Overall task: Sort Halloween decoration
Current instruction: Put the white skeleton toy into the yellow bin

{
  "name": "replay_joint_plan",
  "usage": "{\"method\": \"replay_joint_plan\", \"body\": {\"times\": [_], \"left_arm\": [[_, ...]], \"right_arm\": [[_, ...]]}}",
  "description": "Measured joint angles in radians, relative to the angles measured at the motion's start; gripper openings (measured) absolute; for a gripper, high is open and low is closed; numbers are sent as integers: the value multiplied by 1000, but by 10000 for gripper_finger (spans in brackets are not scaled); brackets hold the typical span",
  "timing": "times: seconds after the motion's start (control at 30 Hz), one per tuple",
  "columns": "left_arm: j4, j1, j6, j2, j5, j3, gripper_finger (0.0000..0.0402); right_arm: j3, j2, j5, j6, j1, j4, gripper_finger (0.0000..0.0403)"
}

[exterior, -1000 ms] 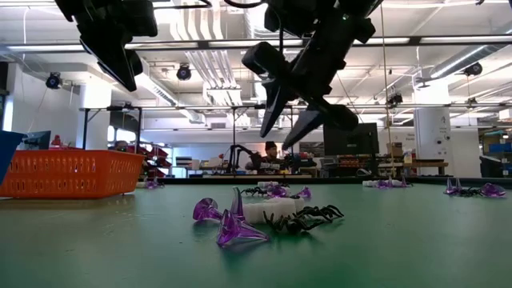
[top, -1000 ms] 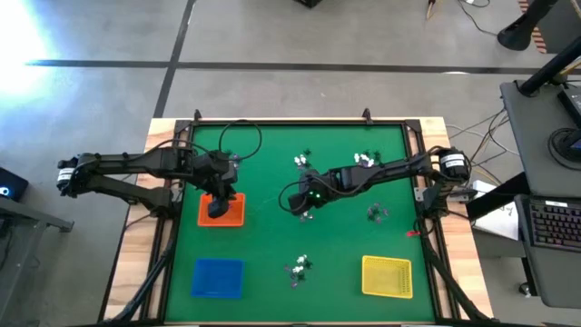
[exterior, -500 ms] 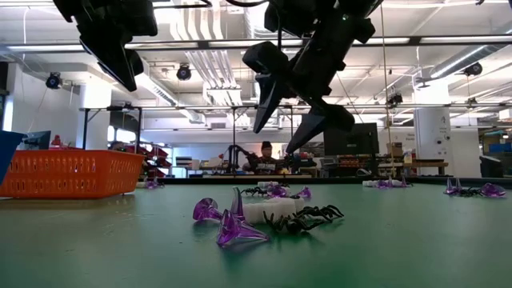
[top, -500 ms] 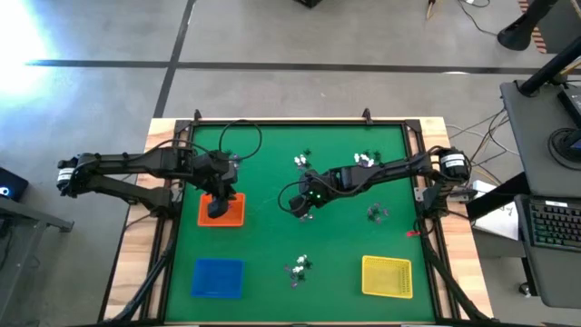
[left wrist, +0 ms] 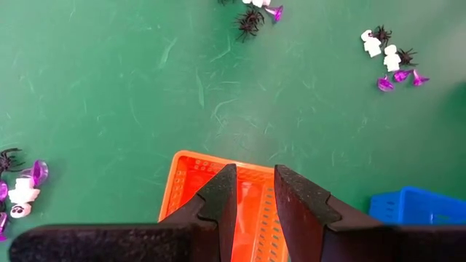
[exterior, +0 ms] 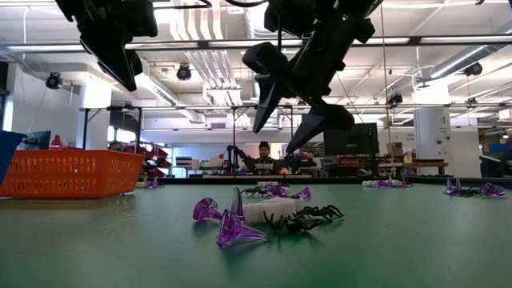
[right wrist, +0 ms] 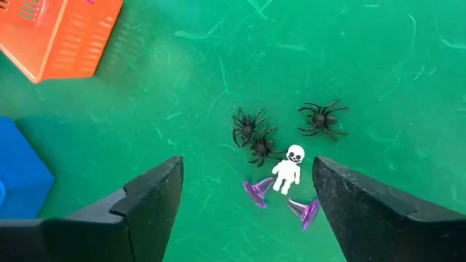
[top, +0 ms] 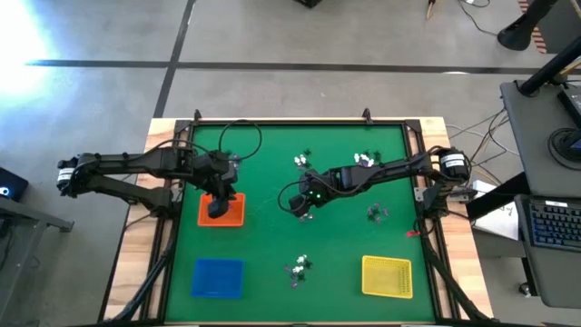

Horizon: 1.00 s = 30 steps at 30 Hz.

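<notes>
Showing three spiders (right wrist: 262, 138), one skeleton (right wrist: 287, 172), two purple cones (right wrist: 280, 199)

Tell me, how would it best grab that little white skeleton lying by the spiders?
Probably across the narrow torso, coming straight down. The white skeleton lies flat on the green mat, with two purple cones touching its legs and a black spider near its head. The open right end effector hangs above it.

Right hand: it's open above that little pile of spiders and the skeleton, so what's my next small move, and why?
Probably lower the right hand straight down toward the white skeleton. Its fingers stand wide open and well above the mat, holding nothing. The skeleton lies between them, but black spiders and purple cones crowd it, so descend slowly. The left hand waits over the orange tray.
</notes>
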Motion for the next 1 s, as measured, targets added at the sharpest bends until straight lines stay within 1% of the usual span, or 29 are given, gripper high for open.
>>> {"method": "replay_joint_plan", "body": {"times": [0.13,0.4,0.53,0.63,0.8,1.0], "left_arm": [[10,0,-16,0,0,0,75],[34,0,-14,0,0,0,75],[36,0,-13,0,0,0,75],[37,0,-13,0,0,0,75],[38,0,-13,0,0,0,75],[39,0,-13,0,0,0,75]], "right_arm": [[0,0,0,31,0,0,287],[0,0,0,12,2,0,286],[0,0,22,-8,-5,0,286],[0,0,-21,-57,-14,-8,284],[-2,0,-33,-74,-24,-48,265],[-8,48,-30,-69,-24,-36,234]]}}
